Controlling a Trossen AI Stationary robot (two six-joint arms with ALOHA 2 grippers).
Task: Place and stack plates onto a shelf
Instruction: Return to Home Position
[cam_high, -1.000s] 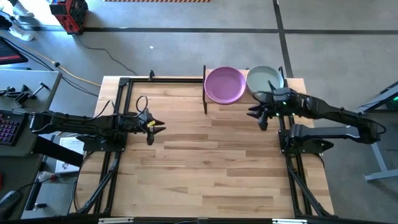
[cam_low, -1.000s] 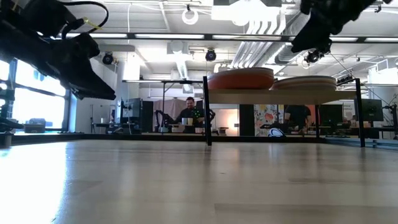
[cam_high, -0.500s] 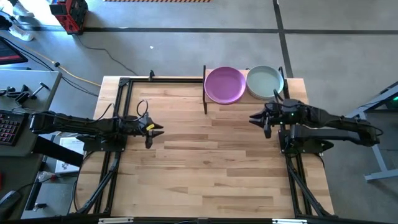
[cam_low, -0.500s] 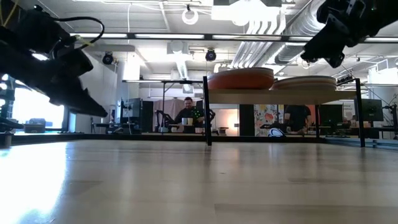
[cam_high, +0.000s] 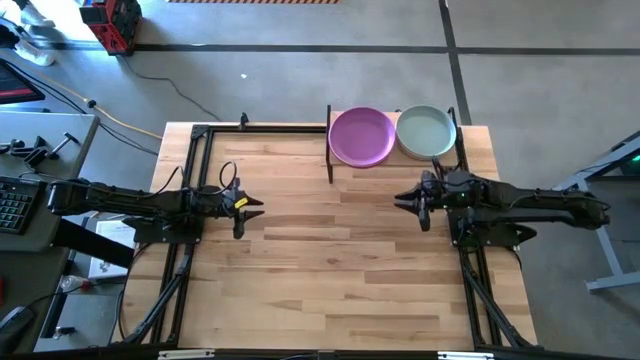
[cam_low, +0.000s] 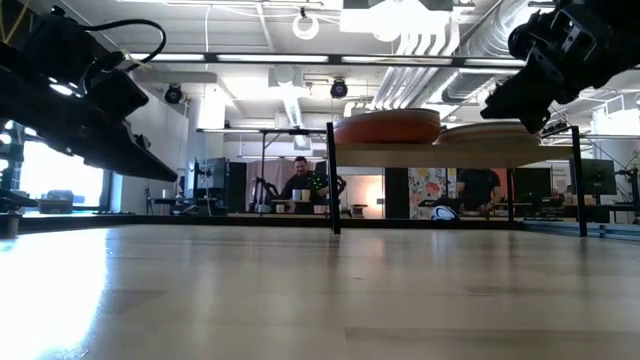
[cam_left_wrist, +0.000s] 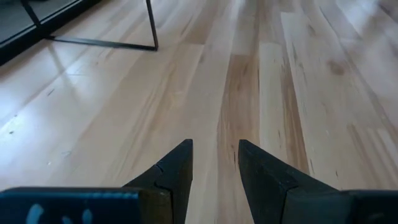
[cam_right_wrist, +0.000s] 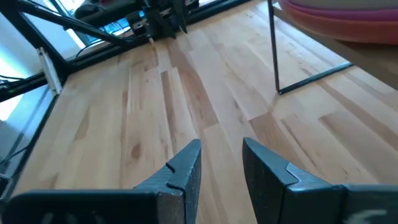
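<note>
A rectangular light-wood shelf on thin black metal posts (cam_low: 420, 156) is set along the far edge of the slatted wooden counter (cam_high: 330, 280), toward its far right corner. Two stacks of round shallow matte plates are carried on it, side by side. In the high view, the stack nearer the middle of the far edge is topped by a purple plate (cam_high: 361, 136), and the stack nearer the right corner by a pale green plate (cam_high: 426, 131). In the low view, an orange-red plate (cam_low: 387, 128) is seen from the side in the first stack and a cream plate (cam_low: 495, 132) in the second. How many plates lie in each stack cannot be told.

The left gripper (cam_high: 258, 208) is held above the counter near its left edge, pointed toward the middle. Its fingers (cam_left_wrist: 177, 165) are slightly apart, with nothing between them and only bare boards below.

The right gripper (cam_high: 400, 199) is held above the counter near its right edge, in front of the shelf and clear of it, pointed toward the middle. Its fingers (cam_right_wrist: 186, 165) are likewise slightly apart and empty.

A seated person (cam_low: 305, 182) is seen in the room beyond the counter.
</note>
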